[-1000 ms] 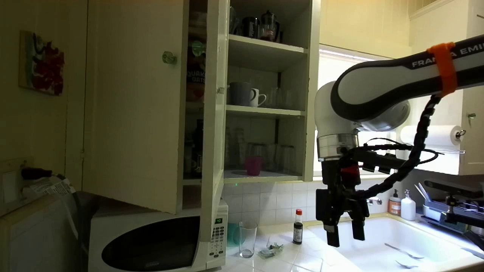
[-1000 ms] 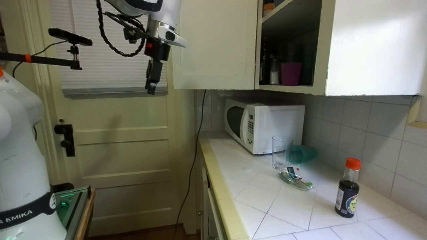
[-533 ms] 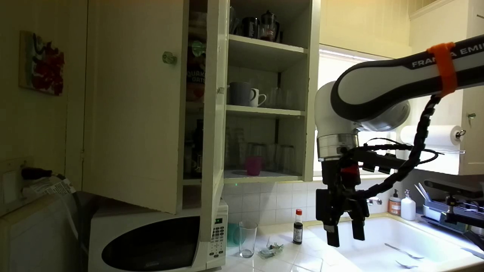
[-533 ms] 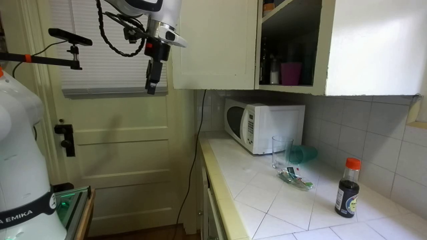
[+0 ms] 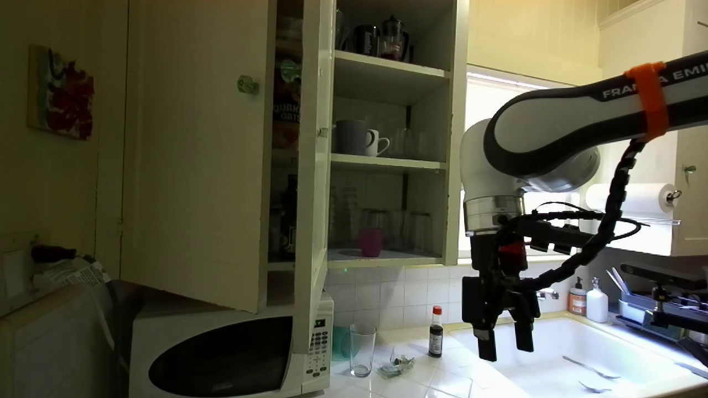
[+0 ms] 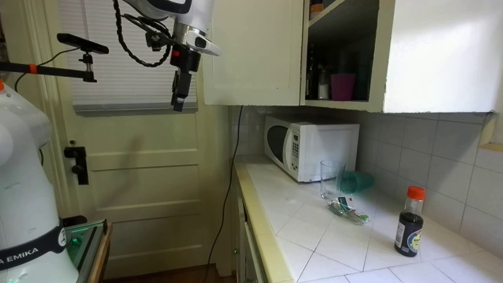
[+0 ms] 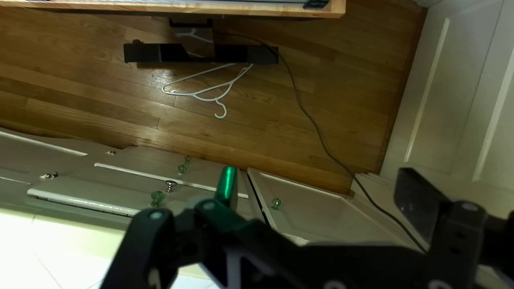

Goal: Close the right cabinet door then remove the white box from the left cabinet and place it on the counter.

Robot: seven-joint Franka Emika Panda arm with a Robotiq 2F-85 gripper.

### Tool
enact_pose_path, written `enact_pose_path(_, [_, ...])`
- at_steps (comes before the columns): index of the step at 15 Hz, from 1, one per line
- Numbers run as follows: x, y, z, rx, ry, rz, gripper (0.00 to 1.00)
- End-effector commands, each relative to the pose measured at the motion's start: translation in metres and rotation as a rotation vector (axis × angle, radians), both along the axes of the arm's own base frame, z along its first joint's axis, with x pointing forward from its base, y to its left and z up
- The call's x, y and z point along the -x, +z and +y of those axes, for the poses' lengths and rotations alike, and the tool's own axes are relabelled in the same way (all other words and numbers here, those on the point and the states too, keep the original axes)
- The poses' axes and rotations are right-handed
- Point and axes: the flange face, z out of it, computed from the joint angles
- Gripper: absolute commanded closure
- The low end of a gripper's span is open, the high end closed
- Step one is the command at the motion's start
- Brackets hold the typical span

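The right cabinet door [image 5: 312, 193] stands swung out, nearly edge-on; in an exterior view the face of this cream panel [image 6: 251, 51] shows. Left of it, the left cabinet's door [image 5: 193, 155] is ajar. Through the narrow gap I make out a dark Quaker Oats package [image 5: 286, 110]. The white box is visible in both exterior views. Pale tiles cover the counter [image 6: 298, 224]. My gripper [image 5: 506, 345] hangs pointing down near the sink, away from both doors, fingers apart. In the wrist view the gripper [image 7: 321, 188] has nothing between its fingertips.
A microwave [image 6: 328, 149] sits under the cabinets. On the counter are a clear glass [image 6: 332, 179], a teal cup [image 6: 357, 181], a small packet [image 6: 347, 210] and a red-capped bottle [image 6: 410, 224]. Mugs [image 5: 351, 137] and glasses fill the shelves behind the right door. The sink [image 5: 553, 376] holds cutlery.
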Motion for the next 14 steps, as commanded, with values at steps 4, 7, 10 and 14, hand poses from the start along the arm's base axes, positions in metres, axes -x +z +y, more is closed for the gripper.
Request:
enact_pose_path(4, [0.01,-0.003,0.022,0.045,0.039,-0.073,0.0])
enact_pose_path(7, [0.028,-0.011,0.058,0.101,0.124,-0.116,0.02])
enact_pose_path(10, [0.05,-0.021,0.091,0.163,0.166,-0.187,0.0])
enact_pose_path(14, [0.074,-0.028,0.128,0.194,0.183,-0.357,0.0])
